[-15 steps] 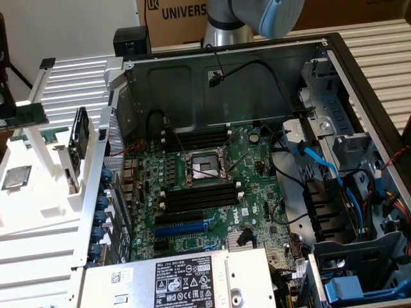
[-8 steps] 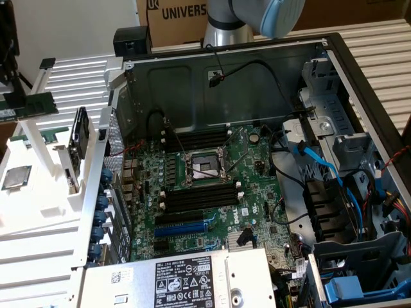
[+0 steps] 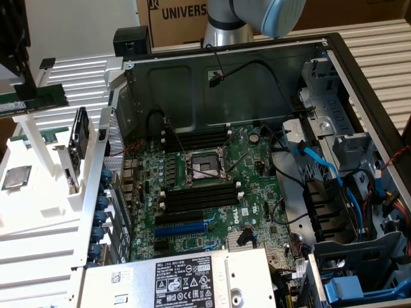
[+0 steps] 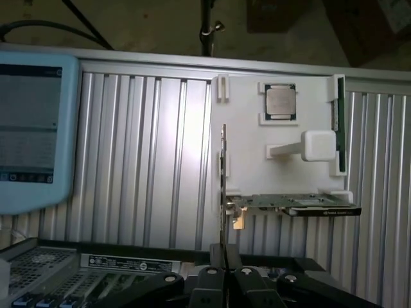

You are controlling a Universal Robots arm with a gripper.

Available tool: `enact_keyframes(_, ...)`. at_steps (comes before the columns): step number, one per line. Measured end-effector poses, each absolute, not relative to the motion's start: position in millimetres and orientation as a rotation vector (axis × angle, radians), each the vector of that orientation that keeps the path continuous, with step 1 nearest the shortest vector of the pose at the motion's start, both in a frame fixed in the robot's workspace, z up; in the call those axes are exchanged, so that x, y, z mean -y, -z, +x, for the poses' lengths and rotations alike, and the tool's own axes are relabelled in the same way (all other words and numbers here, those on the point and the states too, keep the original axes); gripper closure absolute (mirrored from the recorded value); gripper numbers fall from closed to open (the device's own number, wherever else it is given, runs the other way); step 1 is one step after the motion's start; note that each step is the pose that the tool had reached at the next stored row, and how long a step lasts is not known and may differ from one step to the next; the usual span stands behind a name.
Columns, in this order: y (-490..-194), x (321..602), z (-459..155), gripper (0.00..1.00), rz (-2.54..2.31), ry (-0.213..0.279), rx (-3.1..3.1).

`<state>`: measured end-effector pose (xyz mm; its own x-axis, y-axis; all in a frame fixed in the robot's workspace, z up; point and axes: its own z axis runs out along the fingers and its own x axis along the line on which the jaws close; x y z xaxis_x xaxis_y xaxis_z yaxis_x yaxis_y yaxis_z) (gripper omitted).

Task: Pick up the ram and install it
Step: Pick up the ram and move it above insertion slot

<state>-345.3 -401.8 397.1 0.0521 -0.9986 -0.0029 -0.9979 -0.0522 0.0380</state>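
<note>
The ram (image 4: 340, 125) is a thin dark-green stick held in my gripper above the white holder (image 4: 250, 147). In the exterior view the ram (image 3: 45, 97) is at the far upper left, above the same holder (image 3: 38, 212) beside the open computer case. My gripper (image 4: 225, 285) hovers over the holder. Its black fingers (image 4: 210, 282) are closed on the ram. The motherboard (image 3: 212, 186) lies open in the case, with long black slots (image 3: 199, 196) on both sides of the processor socket (image 3: 204, 168).
The holder carries a square silver processor chip (image 4: 280, 101) and an expansion card (image 4: 295, 205) standing on edge. A teach pendant (image 4: 32, 128) lies on the ribbed aluminium table. My arm (image 3: 225, 22) rises behind the case. Cables and drive bays (image 3: 347, 192) crowd the exterior view's right.
</note>
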Motion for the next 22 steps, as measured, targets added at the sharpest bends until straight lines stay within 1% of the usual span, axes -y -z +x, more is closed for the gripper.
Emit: enact_keyframes(22,-400,402,-281,0.88,2.259,0.046,2.144)
